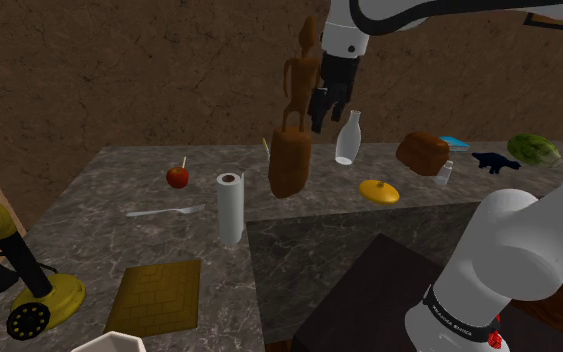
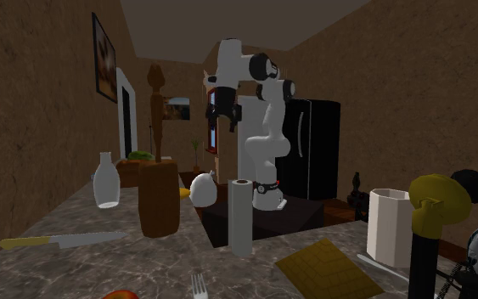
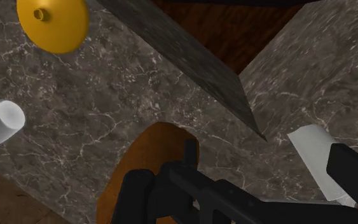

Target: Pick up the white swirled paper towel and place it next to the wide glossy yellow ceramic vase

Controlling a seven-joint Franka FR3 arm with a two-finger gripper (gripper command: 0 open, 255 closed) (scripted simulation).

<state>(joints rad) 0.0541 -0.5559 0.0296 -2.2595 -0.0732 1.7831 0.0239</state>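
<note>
The reach is the step in hand, I judge: the all-black two-finger gripper (image 1: 326, 120) hangs open and empty, with the upright white paper towel roll (image 1: 230, 207) well below it and out past one finger, so the next move calls for shifting across and descending to straddle the roll.

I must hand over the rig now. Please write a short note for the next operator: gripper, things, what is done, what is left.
Gripper: open, empty, high above the counter.
Paper towel: upright on the counter, not grasped.
Yellow vase: on the counter, apart from the towel. In the shoulder view the brown carved figure stands between them.
Done: nothing yet.
Left: grasp the towel, carry it, set it beside the vase.
</note>
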